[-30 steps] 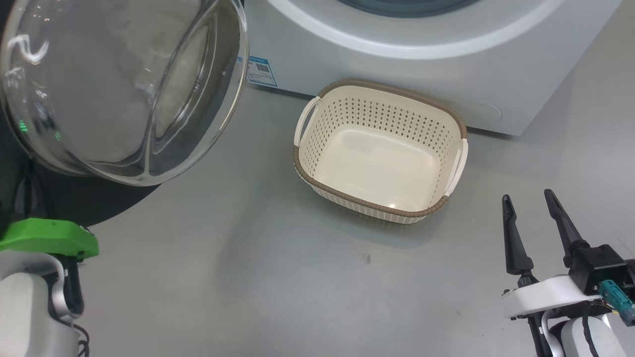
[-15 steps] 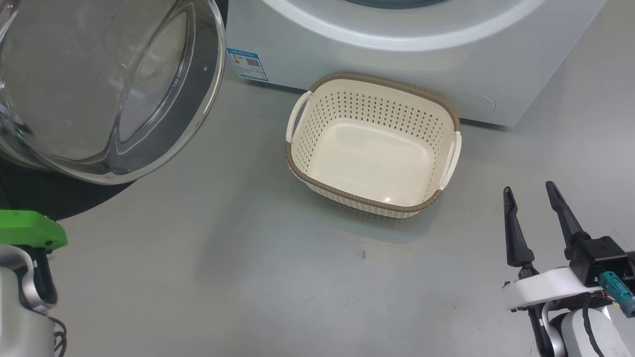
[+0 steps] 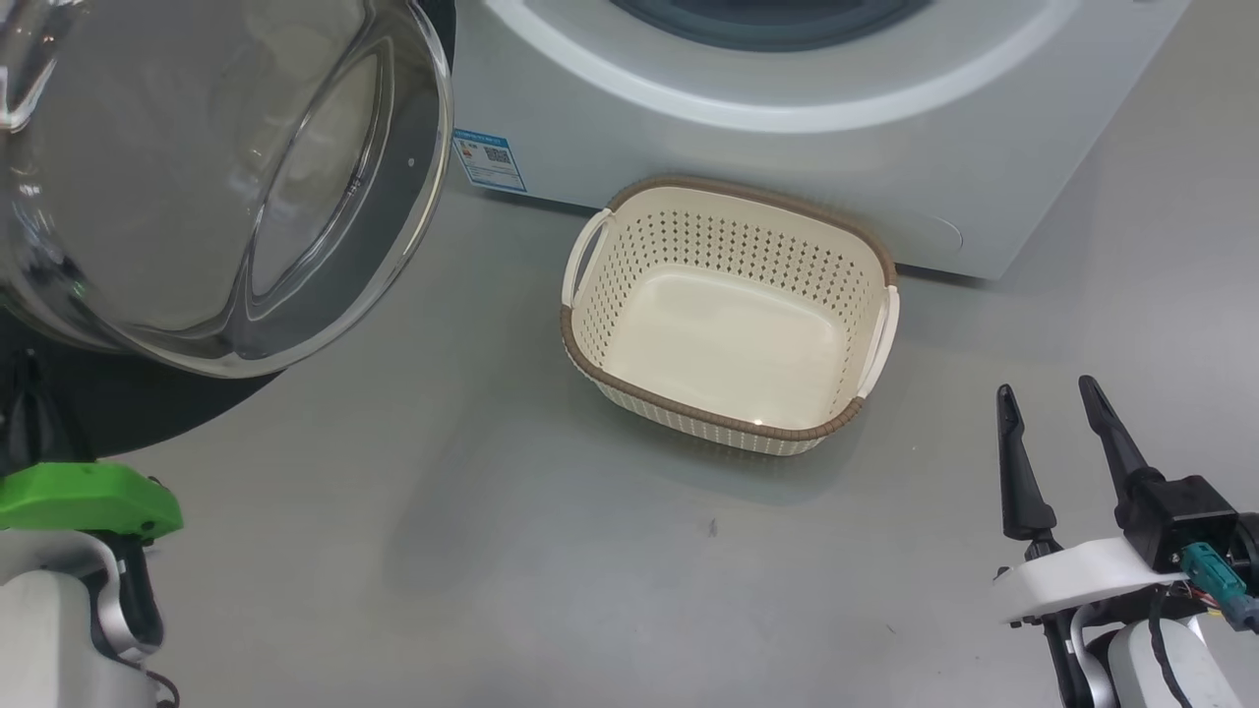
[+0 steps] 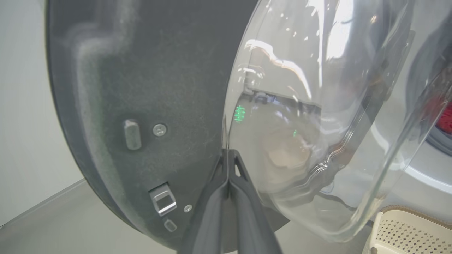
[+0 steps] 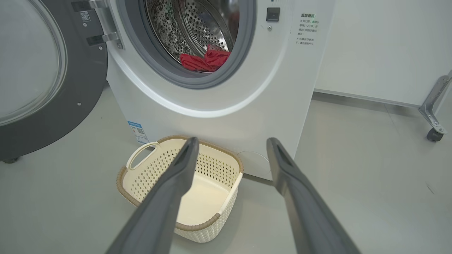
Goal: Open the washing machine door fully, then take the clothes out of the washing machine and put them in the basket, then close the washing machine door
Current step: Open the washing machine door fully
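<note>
Head view, door: the door (image 3: 197, 177) fills the upper left, swung open, its glass bowl bulging toward the camera with the black rim below it.
Head view, washer: the washer (image 3: 787, 157) runs white across the top, with a blue sticker (image 3: 489, 160) on its lower front, just right of the door.
Head view, basket: the basket (image 3: 590, 354) stands at centre on the grey floor (image 3: 492, 551), just in front of the washer, upright and with nothing in it.
Head view, right gripper: the right gripper (image 3: 1045, 388) is at lower right, fingers apart and pointing up the frame, gripping nothing, right of the basket and clear of it.
Head view, left arm: the left arm (image 3: 59, 610) is at lower left, pale with a green part, under the door.
Left wrist view, left gripper: the left gripper (image 4: 229, 157) rises from bottom centre, fingers pressed together, tips at the seam where the glass bowl meets the door's dark inner face; whether they touch it I cannot tell.
Left wrist view, door: dark face on the left with a metal latch (image 4: 162, 203) at lower left, glass bowl on the right.
Left wrist view, basket: one corner at lower right.
Right wrist view, right gripper: fingers wide apart, framing the basket from the bottom edge.
Right wrist view, clothes: the clothes (image 5: 204, 60) lie red in the steel drum (image 5: 197, 28), upper centre, at the bottom of the opening.
Right wrist view, door: open, on the left.
Right wrist view, basket: lower centre, against the washer's base, below the opening.
</note>
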You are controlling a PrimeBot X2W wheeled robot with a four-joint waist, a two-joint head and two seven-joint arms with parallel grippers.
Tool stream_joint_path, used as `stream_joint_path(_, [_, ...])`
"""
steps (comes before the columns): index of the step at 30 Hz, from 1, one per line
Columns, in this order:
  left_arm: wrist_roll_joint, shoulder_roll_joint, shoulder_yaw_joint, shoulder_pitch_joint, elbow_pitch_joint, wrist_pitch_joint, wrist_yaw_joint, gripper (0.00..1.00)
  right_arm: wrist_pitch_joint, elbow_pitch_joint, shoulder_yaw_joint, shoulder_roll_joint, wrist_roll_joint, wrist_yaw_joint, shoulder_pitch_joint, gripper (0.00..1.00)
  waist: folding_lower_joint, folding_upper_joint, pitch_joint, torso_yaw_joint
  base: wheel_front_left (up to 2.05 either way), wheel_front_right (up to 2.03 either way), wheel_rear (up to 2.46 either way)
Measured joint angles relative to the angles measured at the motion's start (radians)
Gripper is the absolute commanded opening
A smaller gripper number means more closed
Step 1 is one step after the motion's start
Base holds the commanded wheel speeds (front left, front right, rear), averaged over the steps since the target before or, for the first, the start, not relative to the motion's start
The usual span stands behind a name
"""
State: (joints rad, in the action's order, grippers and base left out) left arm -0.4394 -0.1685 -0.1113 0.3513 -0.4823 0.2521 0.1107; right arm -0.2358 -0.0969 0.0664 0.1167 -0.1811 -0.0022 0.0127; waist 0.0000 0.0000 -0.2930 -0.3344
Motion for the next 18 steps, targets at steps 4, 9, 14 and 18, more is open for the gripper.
stream_joint_path(4, [0.036, 0.022, 0.005, -0.056, 0.080, 0.000, -0.001, 0.00, -0.007, -0.013, -0.003, -0.011, -0.003, 0.000, -0.001, 1.00, 0.0000, 0.0000, 0.030, 0.002, 0.00, 0.00, 0.00])
stream_joint_path(9, [0.067, 0.049, 0.048, -0.134, 0.131, 0.000, -0.026, 0.00, -0.008, -0.027, -0.002, -0.017, -0.010, 0.000, -0.005, 1.00, 0.0000, 0.0000, 0.061, 0.007, 0.00, 0.00, 0.00])
stream_joint_path(14, [0.103, 0.062, 0.102, -0.198, 0.163, 0.000, -0.058, 0.00, -0.008, -0.030, 0.007, -0.023, -0.011, 0.000, -0.006, 1.00, 0.0000, 0.0000, 0.080, 0.025, 0.00, 0.00, 0.00])
stream_joint_path(18, [0.121, 0.078, 0.152, -0.219, 0.196, 0.000, -0.084, 0.00, -0.009, -0.034, 0.010, -0.026, -0.011, 0.000, -0.006, 1.00, 0.0000, 0.0000, 0.091, 0.044, 0.00, 0.00, 0.00])
